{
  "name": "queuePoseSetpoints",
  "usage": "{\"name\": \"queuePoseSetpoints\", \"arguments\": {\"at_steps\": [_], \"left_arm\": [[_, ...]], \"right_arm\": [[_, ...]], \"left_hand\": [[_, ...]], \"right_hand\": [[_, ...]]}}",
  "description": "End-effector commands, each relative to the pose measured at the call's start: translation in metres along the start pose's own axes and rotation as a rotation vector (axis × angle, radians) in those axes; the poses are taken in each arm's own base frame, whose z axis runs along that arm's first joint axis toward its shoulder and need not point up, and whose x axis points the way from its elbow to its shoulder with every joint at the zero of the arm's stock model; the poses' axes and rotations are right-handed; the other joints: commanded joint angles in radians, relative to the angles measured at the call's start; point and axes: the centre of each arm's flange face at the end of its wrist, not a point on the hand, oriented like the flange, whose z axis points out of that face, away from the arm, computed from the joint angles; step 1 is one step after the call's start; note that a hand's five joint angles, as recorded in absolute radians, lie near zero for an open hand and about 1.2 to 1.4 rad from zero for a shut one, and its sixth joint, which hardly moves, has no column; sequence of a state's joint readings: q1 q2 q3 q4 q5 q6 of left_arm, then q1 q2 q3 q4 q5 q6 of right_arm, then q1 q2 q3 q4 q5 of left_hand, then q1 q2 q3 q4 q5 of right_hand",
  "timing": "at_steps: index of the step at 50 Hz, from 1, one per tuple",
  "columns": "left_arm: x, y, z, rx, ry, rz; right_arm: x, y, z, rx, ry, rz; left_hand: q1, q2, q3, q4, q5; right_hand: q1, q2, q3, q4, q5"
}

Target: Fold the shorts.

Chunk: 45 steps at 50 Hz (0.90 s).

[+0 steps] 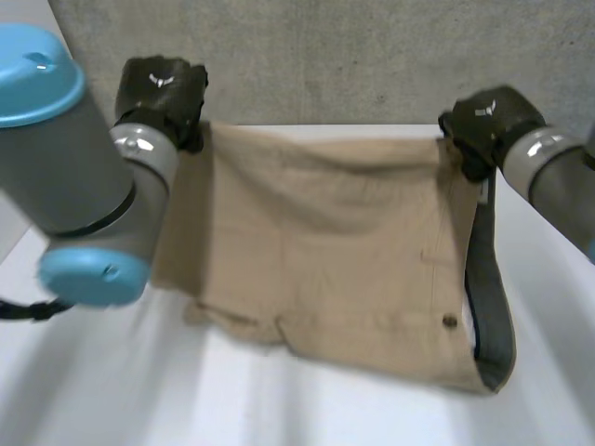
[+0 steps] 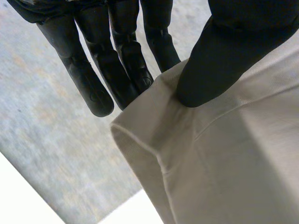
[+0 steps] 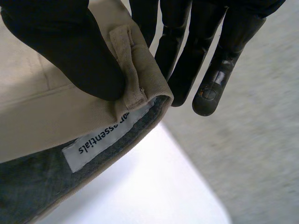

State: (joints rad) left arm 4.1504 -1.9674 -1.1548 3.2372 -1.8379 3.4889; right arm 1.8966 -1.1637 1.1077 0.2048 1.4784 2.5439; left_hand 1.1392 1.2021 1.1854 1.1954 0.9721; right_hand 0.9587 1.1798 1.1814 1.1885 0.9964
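The white table [image 1: 279,409] fills the lower part of the head view, and the tan shorts [image 1: 335,251] stretch across the middle of it. They lie sideways, with the grey-lined waistband [image 1: 493,316] at the right of the frame and the legs toward the left. Their far edge is lifted and drawn taut between the two hands while the near part rests on the table, which looks like the set-up for carrying that edge over in a fold. The left arm [image 1: 74,158] looms at the upper left and the right arm [image 1: 558,186] enters from the right edge. The left hand [image 1: 163,93] pinches the far corner at the leg end, its thumb [image 2: 219,60] pressed on the cloth against straight fingers [image 2: 126,70] behind it. The right hand [image 1: 488,125] pinches the waistband corner the same way, its thumb [image 3: 70,51] clamped beside a belt loop [image 3: 128,60], probably because the thick seam gives firm purchase. A white label [image 3: 110,135] shows inside the band, and a small button [image 1: 450,321] sits at the lower right.
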Motion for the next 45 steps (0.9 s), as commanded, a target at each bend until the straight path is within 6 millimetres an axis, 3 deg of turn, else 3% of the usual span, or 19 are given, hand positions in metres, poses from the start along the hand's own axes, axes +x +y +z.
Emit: {"name": "queuePoseSetpoints", "arguments": {"at_steps": [1,3,4,5,6,8,10,15,20,27,28,35,36,38,45], "left_arm": [[0.016,0.015,0.078,0.295,-0.044,-0.006],[0.023,0.022,0.087,0.349,-0.052,0.007],[0.026,0.025,0.091,0.375,-0.056,0.011],[0.03,0.031,0.097,0.427,-0.068,0.014],[0.032,0.034,0.1,0.454,-0.075,0.013],[0.033,0.035,0.104,0.508,-0.096,0.009],[0.034,0.033,0.106,0.571,-0.121,-0.001],[0.035,0.041,0.102,0.556,-0.119,-0.001],[0.032,0.039,0.094,0.539,-0.112,0.002],[0.02,0.038,0.065,0.46,-0.091,0.016],[0.018,0.041,0.051,0.408,-0.069,0.023],[0.021,0.056,0.009,0.24,0.017,0.052],[0.023,0.066,-0.009,0.154,0.061,0.065],[0.026,0.073,-0.022,0.094,0.096,0.072],[0.026,0.088,-0.072,-0.132,0.197,0.007]], "right_arm": [[-0.01,-0.003,0.075,0.199,0.153,-0.032],[-0.016,0.001,0.088,0.221,0.164,-0.04],[-0.018,0.004,0.094,0.226,0.17,-0.045],[-0.025,0.01,0.106,0.238,0.183,-0.062],[-0.028,0.012,0.11,0.243,0.191,-0.071],[-0.033,0.014,0.117,0.254,0.212,-0.089],[-0.036,0.014,0.121,0.258,0.238,-0.104],[-0.04,0.016,0.12,0.232,0.283,-0.092],[-0.04,0.01,0.098,0.201,0.256,-0.087],[-0.041,0.01,0.06,0.133,0.173,-0.099],[-0.043,0.011,0.049,0.112,0.135,-0.102],[-0.054,0.025,0.002,0.001,-0.031,-0.104],[-0.056,0.026,-0.004,-0.012,-0.052,-0.101],[-0.059,0.03,-0.021,-0.033,-0.106,-0.099],[-0.048,0.061,-0.052,-0.105,-0.184,-0.059]], "left_hand": [[0.257,0.194,0.211,0.201,0.25],[0.202,0.139,0.156,0.146,0.195],[-0.089,-0.152,-0.135,-0.145,-0.096],[-0.818,-0.881,-0.865,-0.875,-0.826],[-0.965,-1.028,-1.011,-1.021,-0.972],[-0.894,-0.957,-0.94,-0.95,-0.901],[-0.965,-1.028,-1.011,-1.021,-0.972],[-0.965,-1.028,-1.011,-1.021,-0.972],[-0.965,-1.028,-1.011,-1.021,-0.972],[-0.926,-0.989,-0.972,-0.982,-0.933],[-0.923,-0.986,-0.969,-0.979,-0.93],[-0.923,-0.986,-0.969,-0.979,-0.93],[-0.923,-0.986,-0.969,-0.979,-0.93],[-0.923,-0.986,-0.969,-0.979,-0.93],[-0.911,-0.974,-0.957,-0.967,-0.918]], "right_hand": [[0.174,-0.047,-0.049,-0.056,-0.038],[-0.454,-0.675,-0.676,-0.684,-0.666],[-0.701,-0.922,-0.924,-0.931,-0.913],[-0.784,-1.005,-1.007,-1.014,-0.996],[-0.784,-1.005,-1.007,-1.014,-0.996],[-0.784,-1.005,-1.007,-1.014,-0.996],[-0.784,-1.005,-1.007,-1.014,-0.996],[-0.784,-1.005,-1.007,-1.014,-0.996],[-0.784,-1.005,-1.007,-1.014,-0.996],[-0.784,-1.005,-1.007,-1.014,-0.996],[-0.784,-1.005,-1.007,-1.014,-0.996],[-0.784,-1.005,-1.007,-1.014,-0.996],[-0.784,-1.005,-1.007,-1.014,-0.996],[-0.784,-1.005,-1.007,-1.014,-0.996],[-0.784,-1.005,-1.007,-1.014,-0.996]]}}
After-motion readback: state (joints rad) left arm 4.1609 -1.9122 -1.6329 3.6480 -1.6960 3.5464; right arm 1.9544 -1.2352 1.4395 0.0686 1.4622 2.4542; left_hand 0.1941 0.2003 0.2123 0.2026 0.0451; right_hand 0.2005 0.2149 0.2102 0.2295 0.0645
